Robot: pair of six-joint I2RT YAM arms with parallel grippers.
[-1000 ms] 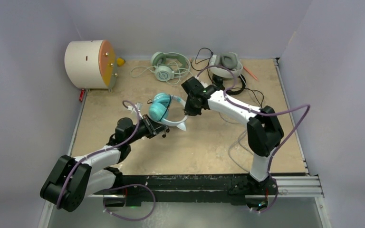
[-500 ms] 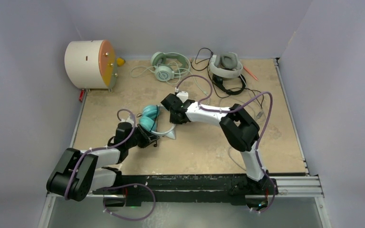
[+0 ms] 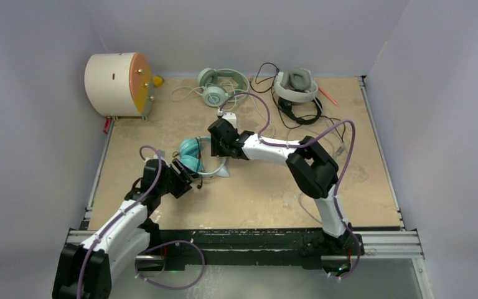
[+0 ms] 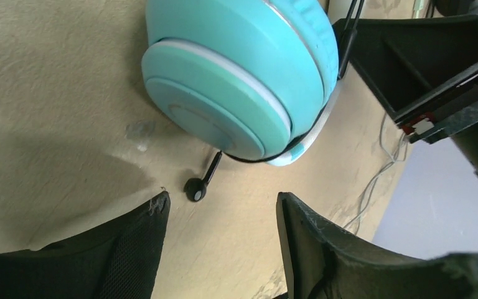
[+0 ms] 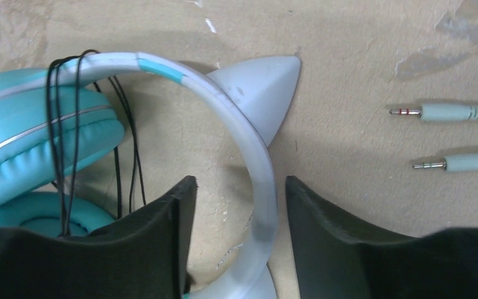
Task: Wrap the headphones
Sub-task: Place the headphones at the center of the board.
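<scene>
Flat on the tan surface (image 3: 255, 193), about mid-way across: the teal headset (image 3: 193, 156), cups stacked together, white band arching off to one side with a pointed grey ear (image 5: 255, 81) on it. Round the band, close to the cups, a few turns of thin black cable (image 5: 68, 124). Astride that band, the right jaws: parted, one finger on each side, not pinching it (a gap shows on the cup side). At the headset's near-left, the left jaws: spread wide, holding nothing, facing the lower cup, with a small black mic tip (image 4: 194, 190) on the surface just ahead. Just past the ear, apart from the teal headset, two pale plugs (image 5: 448, 112) lying parallel. Farther back from it, the mint headset (image 3: 215, 87); back and to the right, the white-and-grey headset (image 3: 297, 84) and, touching that one's near side, the black headset (image 3: 302, 112). Back-left of it and well apart, the drum (image 3: 115, 84).
</scene>
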